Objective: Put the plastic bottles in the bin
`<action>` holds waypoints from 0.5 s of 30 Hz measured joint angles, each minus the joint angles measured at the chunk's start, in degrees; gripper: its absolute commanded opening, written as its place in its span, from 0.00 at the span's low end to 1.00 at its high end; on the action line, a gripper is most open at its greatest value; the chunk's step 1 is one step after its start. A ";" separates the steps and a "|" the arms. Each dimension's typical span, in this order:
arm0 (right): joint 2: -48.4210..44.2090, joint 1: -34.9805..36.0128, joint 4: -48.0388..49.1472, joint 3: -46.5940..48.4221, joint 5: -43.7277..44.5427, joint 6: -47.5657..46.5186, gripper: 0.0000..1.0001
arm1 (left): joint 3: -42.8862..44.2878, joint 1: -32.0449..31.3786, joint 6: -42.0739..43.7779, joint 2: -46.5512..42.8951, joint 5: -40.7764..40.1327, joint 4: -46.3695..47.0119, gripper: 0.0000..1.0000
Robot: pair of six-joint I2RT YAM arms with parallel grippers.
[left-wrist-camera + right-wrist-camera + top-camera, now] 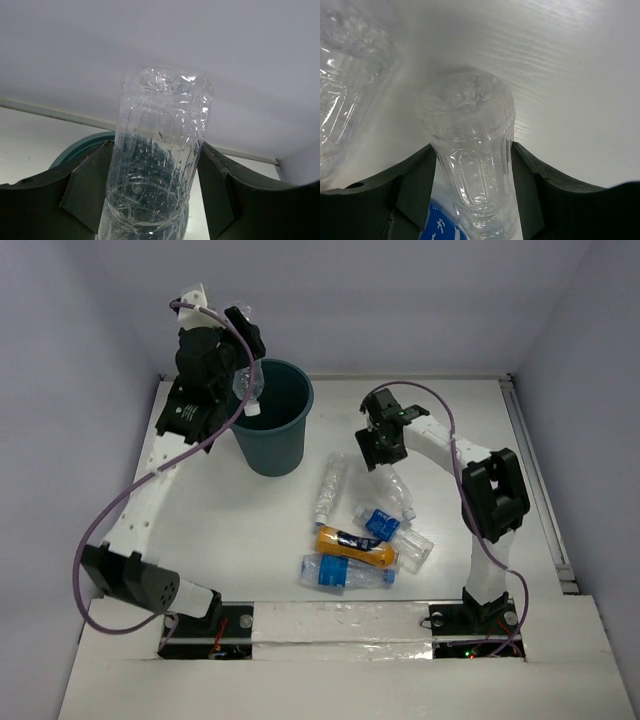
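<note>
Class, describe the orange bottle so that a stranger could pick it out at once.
On the white table, look beside the teal bin for the bottles lying loose. The orange bottle lies on its side among them; it alone is orange with a dark label, the others being clear.

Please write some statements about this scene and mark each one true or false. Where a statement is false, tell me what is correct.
1. The left gripper holds a clear bottle over the bin. True.
2. The orange bottle is already inside the bin. False: it lies on the table.
3. The right gripper has its fingers on both sides of a clear bottle. True.
4. The bin lies tipped on its side. False: it stands upright, with its opening facing up.
</note>
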 measured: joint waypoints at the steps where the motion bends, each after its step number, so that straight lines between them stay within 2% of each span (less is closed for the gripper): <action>1: -0.26 -0.02 0.20 0.13 1.05 0.22 0.58 | 0.28 0.44 0.00 1.51 0.02 0.85 0.30; 6: -7.63 -0.07 0.42 4.66 5.84 1.84 0.57 | 1.97 1.79 0.28 8.48 -0.13 5.31 0.30; 9: -12.96 -0.11 1.25 10.01 5.40 3.19 0.57 | 2.58 1.90 1.29 11.41 -0.83 8.13 0.34; 12: -17.84 -0.11 3.76 15.58 1.64 6.12 0.57 | 2.60 1.90 2.32 13.27 -1.55 10.47 0.54; 13: -19.19 -0.11 5.03 17.25 -0.09 7.28 0.58 | 2.60 1.92 2.60 13.62 -1.73 10.99 0.66; 15: -20.96 -0.09 8.15 21.18 -3.65 10.45 0.58 | 2.51 2.14 2.99 14.03 -1.73 11.34 0.75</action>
